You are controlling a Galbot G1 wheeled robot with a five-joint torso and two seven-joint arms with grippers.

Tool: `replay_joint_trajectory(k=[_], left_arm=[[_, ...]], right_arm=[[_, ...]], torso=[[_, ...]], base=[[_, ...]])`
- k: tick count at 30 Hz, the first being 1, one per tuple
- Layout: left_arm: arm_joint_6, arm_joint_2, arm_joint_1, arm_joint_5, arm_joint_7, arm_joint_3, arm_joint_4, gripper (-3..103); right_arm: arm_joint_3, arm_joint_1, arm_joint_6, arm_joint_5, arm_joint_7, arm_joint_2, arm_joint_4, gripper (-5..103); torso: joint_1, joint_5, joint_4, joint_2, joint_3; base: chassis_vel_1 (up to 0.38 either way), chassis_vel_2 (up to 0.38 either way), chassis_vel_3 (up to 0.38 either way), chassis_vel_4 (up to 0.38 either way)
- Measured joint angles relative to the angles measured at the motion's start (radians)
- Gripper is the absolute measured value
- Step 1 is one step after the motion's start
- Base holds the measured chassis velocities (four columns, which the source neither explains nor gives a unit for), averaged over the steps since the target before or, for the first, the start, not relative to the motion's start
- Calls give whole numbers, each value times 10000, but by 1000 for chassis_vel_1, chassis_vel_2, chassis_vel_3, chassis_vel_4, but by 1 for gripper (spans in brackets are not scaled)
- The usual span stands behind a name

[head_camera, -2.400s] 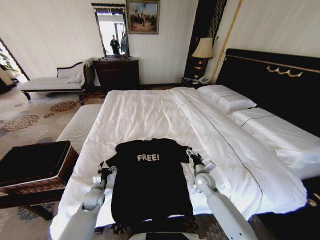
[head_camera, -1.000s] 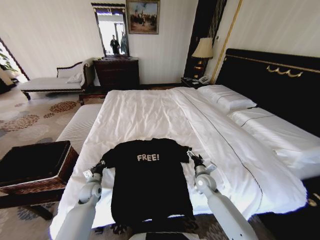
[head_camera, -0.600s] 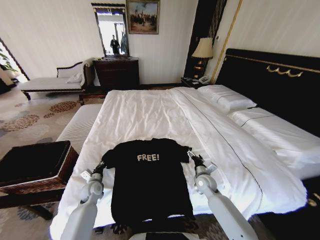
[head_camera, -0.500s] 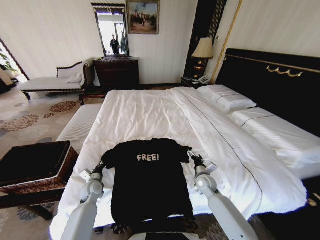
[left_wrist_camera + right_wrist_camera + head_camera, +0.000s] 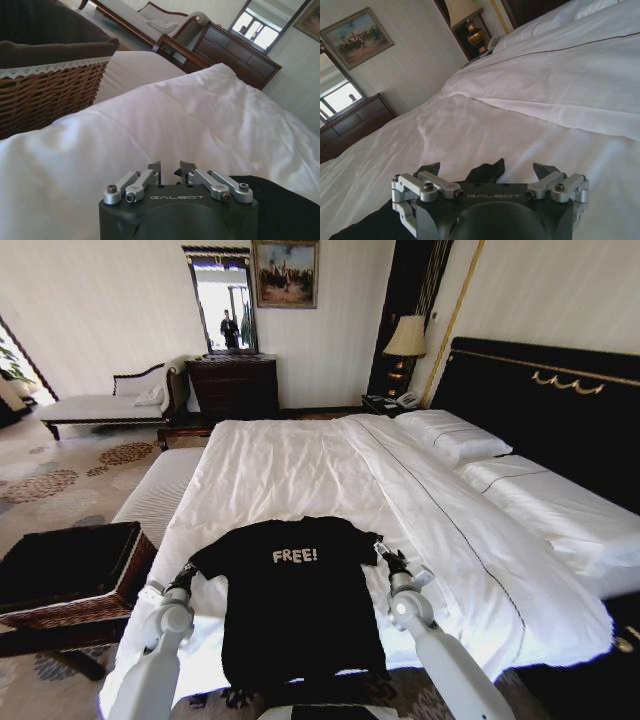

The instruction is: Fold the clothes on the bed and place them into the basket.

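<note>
**Both claws at the T-shirt's sleeves**

The black T-shirt [image 5: 295,610] lies flat on the near end of the bed [image 5: 300,475], its white "FREE!" lettering facing up and its hem reaching the bed's near edge. Everything else I place from that shirt.

My left gripper [image 5: 183,578] sits at the tip of the shirt's left sleeve. From my left wrist camera its fingers [image 5: 152,171] are drawn nearly together with a dark scrap between the tips; I think that scrap is the sleeve edge, though it is too small to be certain. My right gripper [image 5: 385,556] sits at the shirt's right sleeve, its fingers [image 5: 431,169] spread wide with a point of black cloth [image 5: 487,172] standing up between them, touching neither.

Left of the shirt, off the bed, stands the wicker basket [image 5: 75,575], with a dark lining and lace trim along its rim. Beyond the basket, a cream striped bench [image 5: 160,490] runs along the bed's side.

Past the shirt the duvet stretches bare to the white pillows [image 5: 455,438] and black headboard [image 5: 545,405]. Farther still are a lamp [image 5: 407,338], a dark dresser [image 5: 233,385] under a mirror [image 5: 223,302], and a chaise longue [image 5: 110,400].
</note>
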Motion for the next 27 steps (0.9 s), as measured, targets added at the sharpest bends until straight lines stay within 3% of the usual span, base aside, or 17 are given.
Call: replay_joint_trajectory(k=[3,6,12,14,17,19,21,24,27], left_arm=[[-151,-37,240,-431,101,-246,-224,38],[-181,-68,663,-798,194,-305,-515,43],[-69,-466,1850,-789,337,167,-1082,70],[-69,-516,1878,-796,334,189,-1098,70],[-81,-815,1904,-861,322,359,-1159,86],[-82,-828,1894,-865,322,372,-1170,86],[-81,-879,1784,-898,336,473,-1240,98],[-80,-895,1621,-933,341,529,-1243,102],[-79,-951,1254,-990,330,565,-1026,97]], right_arm=[[38,-106,0,-31,14,29,61,100],[65,-157,0,-44,32,61,110,100],[74,-151,0,-78,81,131,127,100],[73,-145,0,-80,86,137,126,100],[32,-109,-17,-112,127,212,91,100],[28,-107,-20,-115,130,220,85,100],[6,-99,-37,-150,157,273,35,100],[-9,-100,-42,-179,174,295,-8,100],[-13,-113,-47,-186,187,298,-37,100]], torso=[[0,0,-3,0,0],[1,0,-3,0,0],[-1,0,-1,1,-1],[-1,1,-1,1,-1],[0,2,-2,0,0],[0,2,-2,0,0],[0,1,-1,0,-1],[-1,0,-2,0,-1],[0,1,-3,0,0]], base=[[0,0,0,0],[0,0,0,0],[0,0,0,0],[0,0,0,0],[0,0,0,0],[0,0,0,0],[0,0,0,0],[0,0,0,0],[0,0,0,0]])
